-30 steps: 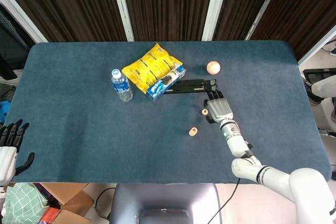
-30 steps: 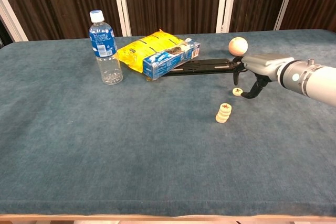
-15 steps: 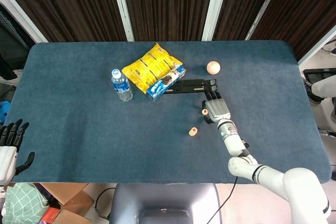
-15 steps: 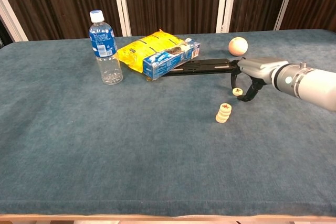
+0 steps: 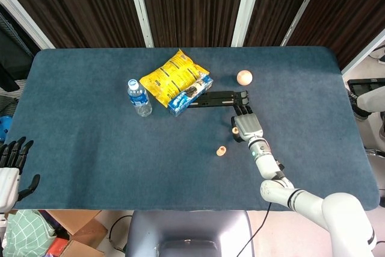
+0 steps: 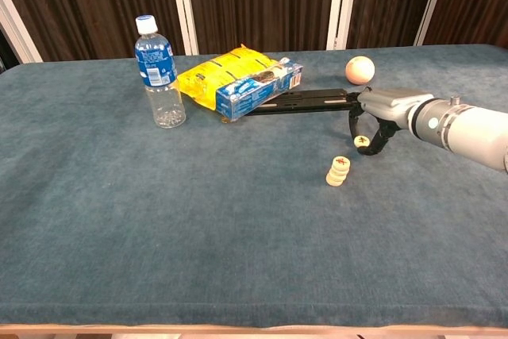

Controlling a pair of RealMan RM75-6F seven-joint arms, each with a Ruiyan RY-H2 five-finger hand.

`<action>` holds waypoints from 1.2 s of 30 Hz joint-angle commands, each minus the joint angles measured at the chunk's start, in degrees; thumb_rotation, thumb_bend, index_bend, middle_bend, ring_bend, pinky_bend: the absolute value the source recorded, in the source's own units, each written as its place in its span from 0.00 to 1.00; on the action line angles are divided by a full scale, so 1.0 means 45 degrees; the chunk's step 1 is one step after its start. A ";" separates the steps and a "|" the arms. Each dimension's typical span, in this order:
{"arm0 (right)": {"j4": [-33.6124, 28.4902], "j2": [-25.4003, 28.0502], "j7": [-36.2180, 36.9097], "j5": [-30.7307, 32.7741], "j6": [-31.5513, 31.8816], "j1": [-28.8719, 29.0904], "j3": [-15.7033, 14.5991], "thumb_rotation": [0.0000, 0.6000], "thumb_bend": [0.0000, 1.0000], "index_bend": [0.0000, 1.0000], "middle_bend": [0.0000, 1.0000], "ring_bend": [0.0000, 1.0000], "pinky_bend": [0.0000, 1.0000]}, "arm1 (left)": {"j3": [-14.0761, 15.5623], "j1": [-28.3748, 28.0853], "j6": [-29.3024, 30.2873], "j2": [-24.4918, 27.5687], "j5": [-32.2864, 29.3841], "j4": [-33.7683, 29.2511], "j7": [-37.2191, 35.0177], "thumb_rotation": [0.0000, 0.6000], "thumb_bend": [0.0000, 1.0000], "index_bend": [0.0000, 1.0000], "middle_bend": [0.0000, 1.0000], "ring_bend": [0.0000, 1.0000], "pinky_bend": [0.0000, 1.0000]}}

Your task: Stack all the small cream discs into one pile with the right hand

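Pinching a lone disc [image 6: 361, 141] w/ thumb and finger, right hand [image 6: 379, 119] sits by pile [image 6: 338, 171] on worktop [image 6: 198, 220]; left hand [image 5: 12, 164] off edge, fingers apart.

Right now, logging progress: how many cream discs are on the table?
4, though the pile's count is hard to read: roughly three in the pile at mid-table, one loose disc within the right hand fingers.

Right hand [image 6: 379, 119] lowered, fingers closed around loose disc [image 6: 361, 141], pinching it.
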 commanded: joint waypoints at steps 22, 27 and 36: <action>-0.6691 0.2951 -0.0085 -0.2465 0.1875 -0.0834 -0.0887 1.00 0.47 0.65 0.06 0.00 0.00 | -0.0029 -0.0010 0.0073 -0.0030 0.0016 -0.0053 0.0056 1.00 0.38 0.00 0.00 0.00 0.09; -0.6812 0.3035 -0.0686 -0.2538 0.2125 -0.0856 -0.1157 1.00 0.47 0.66 0.06 0.00 0.00 | -0.0040 0.0004 0.0111 -0.0027 0.0007 -0.0054 0.0062 1.00 0.38 0.00 0.00 0.00 0.09; -0.6466 0.2980 -0.0941 -0.2221 0.1963 -0.0850 -0.1369 1.00 0.47 0.66 0.06 0.00 0.00 | -0.0034 -0.0049 0.0025 -0.0061 0.0012 -0.0042 0.0096 1.00 0.38 0.00 0.00 0.00 0.09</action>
